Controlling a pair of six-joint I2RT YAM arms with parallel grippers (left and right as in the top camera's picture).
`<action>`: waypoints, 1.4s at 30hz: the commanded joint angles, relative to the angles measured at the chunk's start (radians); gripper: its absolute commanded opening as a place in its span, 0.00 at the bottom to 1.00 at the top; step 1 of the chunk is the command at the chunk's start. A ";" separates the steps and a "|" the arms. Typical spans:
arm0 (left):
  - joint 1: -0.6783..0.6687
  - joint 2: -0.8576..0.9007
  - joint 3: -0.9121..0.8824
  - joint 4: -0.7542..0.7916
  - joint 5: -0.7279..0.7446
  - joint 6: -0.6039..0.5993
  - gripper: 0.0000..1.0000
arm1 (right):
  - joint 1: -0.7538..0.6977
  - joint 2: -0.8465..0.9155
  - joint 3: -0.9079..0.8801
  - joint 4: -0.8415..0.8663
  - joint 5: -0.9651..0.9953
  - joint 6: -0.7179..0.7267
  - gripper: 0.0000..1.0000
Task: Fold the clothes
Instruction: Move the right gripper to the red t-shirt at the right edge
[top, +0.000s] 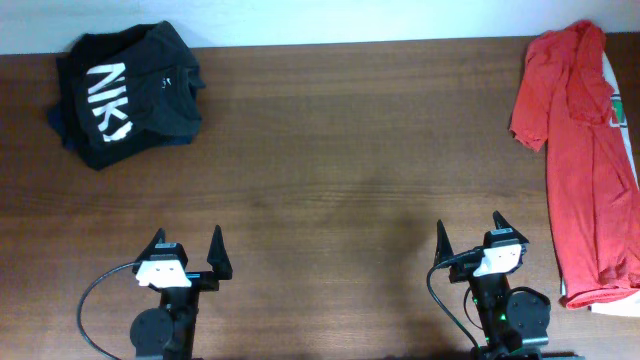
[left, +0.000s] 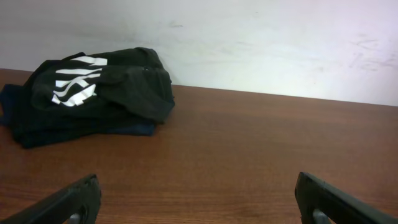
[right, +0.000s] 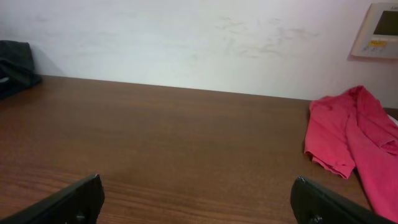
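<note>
An orange-red T-shirt (top: 585, 160) lies rumpled along the table's right edge, stretched from the far corner toward the front; it also shows at the right of the right wrist view (right: 354, 140). My left gripper (top: 186, 251) is open and empty near the front left. My right gripper (top: 470, 232) is open and empty near the front right, left of the shirt and apart from it. Both pairs of fingers show spread wide over bare wood in the left wrist view (left: 198, 196) and the right wrist view (right: 198, 196).
A folded black garment with white lettering (top: 128, 92) sits at the far left corner, also in the left wrist view (left: 93, 93). The wooden table (top: 330, 170) meets a white wall at the back. A white wall panel (right: 379, 30) hangs at the right.
</note>
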 joint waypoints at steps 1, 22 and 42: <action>-0.006 -0.002 -0.006 -0.002 -0.006 0.013 0.99 | 0.011 -0.009 -0.005 -0.006 0.023 0.007 0.99; -0.006 -0.002 -0.006 -0.002 -0.006 0.013 0.99 | 0.013 -0.008 -0.005 0.005 -0.108 0.058 0.99; -0.006 -0.002 -0.006 -0.002 -0.006 0.013 0.99 | 0.012 0.027 0.127 0.202 -0.322 0.647 0.98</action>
